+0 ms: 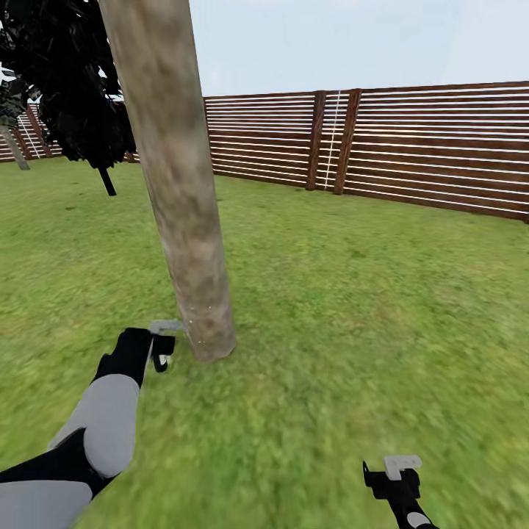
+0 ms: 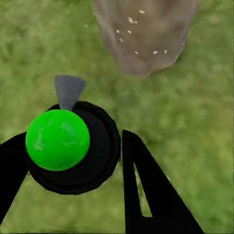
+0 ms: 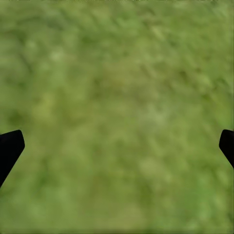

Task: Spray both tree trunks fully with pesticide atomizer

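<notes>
Blotchy green grass floor, soft and mottled, spreads under both arms and runs back to a brown fence of horizontal wooden slats with darker upright posts. A dark-leaved, thin-stemmed tree stands well beyond the left tool, near the fence.

Tree trunk: a thick, smooth, leaning column of mottled grey-brown bark, branchless, far wider than the left tool, which hangs just beside its base on the grass. In the left wrist view the trunk foot lies ahead of the tool and carries a few tiny white specks of pesticide.

Left tool: two flat black fingers clasped around the pesticide atomizer, a round black body with a glossy bright-green dome and a small grey tapered nozzle pointing toward the trunk.

Right tool, black with a pale grey bracket, hangs low over bare grass, well apart from the trunk; its black fingertips are spread wide, grasping nothing.
</notes>
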{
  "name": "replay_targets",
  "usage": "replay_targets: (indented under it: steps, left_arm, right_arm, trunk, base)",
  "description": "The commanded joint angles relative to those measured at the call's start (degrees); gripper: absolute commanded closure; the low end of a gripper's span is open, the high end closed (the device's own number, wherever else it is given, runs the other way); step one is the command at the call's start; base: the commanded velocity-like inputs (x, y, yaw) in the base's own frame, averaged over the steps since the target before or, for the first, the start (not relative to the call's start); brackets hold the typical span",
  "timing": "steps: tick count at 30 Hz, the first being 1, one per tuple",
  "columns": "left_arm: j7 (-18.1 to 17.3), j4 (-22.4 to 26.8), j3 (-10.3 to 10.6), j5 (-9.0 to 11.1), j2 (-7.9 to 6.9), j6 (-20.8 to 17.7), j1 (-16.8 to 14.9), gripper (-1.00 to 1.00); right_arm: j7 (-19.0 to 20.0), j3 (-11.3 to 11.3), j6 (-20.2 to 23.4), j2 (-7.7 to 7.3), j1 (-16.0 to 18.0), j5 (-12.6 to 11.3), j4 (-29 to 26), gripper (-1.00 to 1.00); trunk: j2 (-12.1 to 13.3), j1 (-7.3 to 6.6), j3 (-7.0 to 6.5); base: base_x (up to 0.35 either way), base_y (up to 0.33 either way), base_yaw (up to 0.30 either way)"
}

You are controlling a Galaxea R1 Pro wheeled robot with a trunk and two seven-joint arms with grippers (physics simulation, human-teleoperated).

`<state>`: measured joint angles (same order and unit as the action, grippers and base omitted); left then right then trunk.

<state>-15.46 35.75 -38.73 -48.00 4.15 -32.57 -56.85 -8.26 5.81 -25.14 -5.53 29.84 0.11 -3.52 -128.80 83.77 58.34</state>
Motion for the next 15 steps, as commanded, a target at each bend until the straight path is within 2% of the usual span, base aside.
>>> replay_targets:
  steps: [1,2,3,5,7,9,10,11,12,13,14,15]
  left_arm:
    - [-0.2,0.2,0.2,0.6,-0.65,-0.4,0.0,1.0]
    - [-1.1,0.3,1.9,0.6,-0.9,-0.5,0.2,1.0]
    - [-2.9,0.3,6.6,0.8,-0.9,-0.8,0.4,1.0]
    - [-7.5,0.2,13.4,1.2,-0.07,-1.1,0.4,1.0]
    - [-13.1,0.3,16.5,1.3,0.94,-2.0,-0.5,1.0]
    - [-17.6,0.9,17.3,0.9,0.42,-5.2,-1.6,1.0]
    - [-19.2,1.0,17.5,0.6,-0.59,-6.1,-1.9,1.0]
    - [-20.1,1.1,17.5,0.6,-2.21,-6.6,-2.1,1.0]
    - [-20.9,1.2,17.5,0.6,-5.38,-7.3,-2.5,1.0]
    - [-21.5,1.1,17.6,0.7,-6.96,-7.7,-3.3,1.0]
    - [-22.1,1.0,17.7,0.7,-7.98,-8.1,-4.2,1.0]
    - [-23.0,1.0,18.1,0.7,-8.39,-8.6,-4.7,1.0]
  right_arm:
    - [0.0,0.0,0.0,0.0,0.0,0.0,0.0,-1.0]
    - [0.0,0.0,0.0,0.0,0.0,0.0,0.0,-1.0]
    - [0.0,0.0,0.0,0.0,0.0,0.1,0.0,-1.0]
    - [0.0,0.0,0.0,0.01,0.0,0.1,0.0,-1.0]
    - [0.0,0.0,0.0,0.0,0.0,0.1,0.0,-1.0]
    - [0.0,0.0,0.0,0.0,0.0,0.0,0.0,-1.0]
    - [0.0,0.0,0.0,0.0,0.0,0.0,0.0,-1.0]
    - [0.0,0.0,0.0,0.0,0.0,0.0,0.0,-1.0]
    - [0.0,0.0,0.0,0.0,0.0,0.0,0.0,-1.0]
    - [0.0,0.0,0.0,0.0,0.0,0.0,0.0,-1.0]
    - [0.0,0.0,0.0,0.0,0.0,0.0,0.0,-1.0]
    - [0.0,0.0,0.0,0.0,0.0,0.0,0.0,-1.0]
  trunk:
    - [0.0,0.0,0.0]
    - [0.0,0.0,0.0]
    - [0.0,0.0,0.0]
    - [0.0,0.0,0.0]
    - [0.0,0.0,0.0]
    - [0.0,0.0,0.0]
    - [0.0,0.0,0.0]
    - [0.0,0.0,0.0]
    - [0.0,0.0,0.0]
    - [0.0,0.0,0.0]
    - [0.0,0.0,0.0]
    - [0.0,0.0,0.0]
  base:
    - [0.0,0.0,0.0]
    - [0.0,0.0,0.0]
    - [0.0,0.0,0.0]
    - [0.0,0.0,0.0]
    - [0.0,0.0,0.0]
    - [0.0,0.0,0.0]
    - [0.0,0.0,0.0]
    - [0.0,0.0,0.0]
    - [0.0,0.0,0.0]
    - [0.0,0.0,0.0]
    - [0.0,0.0,0.0]
    - [0.0,0.0,0.0]
